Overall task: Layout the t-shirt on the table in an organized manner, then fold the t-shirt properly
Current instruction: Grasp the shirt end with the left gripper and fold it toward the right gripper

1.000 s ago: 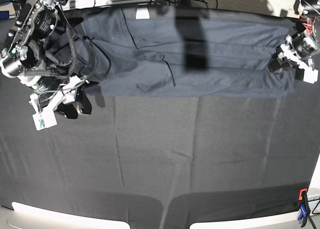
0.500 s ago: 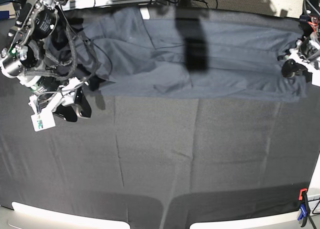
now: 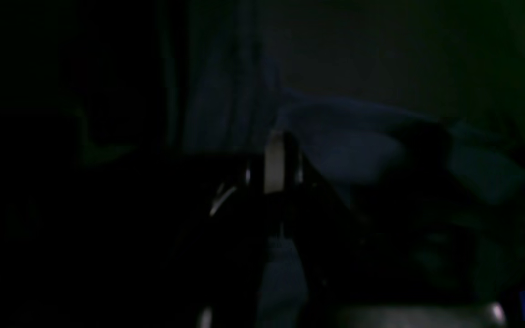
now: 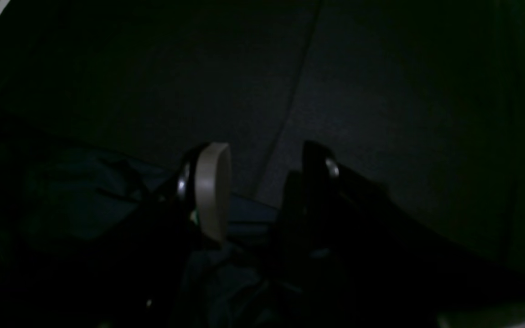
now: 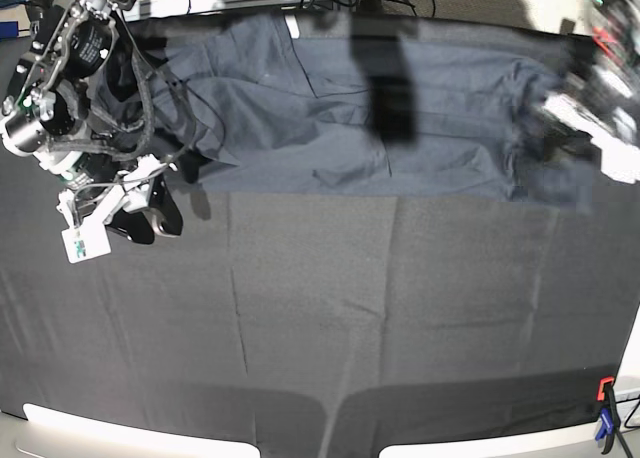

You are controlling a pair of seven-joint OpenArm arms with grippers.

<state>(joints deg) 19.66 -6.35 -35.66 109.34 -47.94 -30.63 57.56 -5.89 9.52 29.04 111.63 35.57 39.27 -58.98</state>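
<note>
Stretching across the far half of the table (image 5: pixel 320 328), the t-shirt (image 5: pixel 400 108) lies as a long dark band, folded over on itself lengthwise, with a small white tag mark (image 5: pixel 291 26) near its far edge. Pinched at the shirt's end on the base view's right by the left gripper (image 5: pixel 552 143), clenched tight, with blue-grey cloth bunched just past its tips in the left wrist view; blurred there in the base view, so likely mid-motion, though direction cannot be told. Judged a hold meant to tension or carry that end, since thin wrinkly fabric slackens and creases unless kept taut. Hanging over the bare tablecloth just beside the shirt's other end, the right gripper (image 5: pixel 150 213) with jaws part open and nothing between them; one pale pad (image 4: pixel 211 191) plain in the right wrist view, only black cloth and a seam beyond, shirt fabric low at the frame's left. Probably parked there to take the near edge on that side. Creases and an overlapped flap near the shirt's middle suggest folding already under way. Far from the action, a red and blue clamp (image 5: pixel 605 418) at the near corner.
</note>
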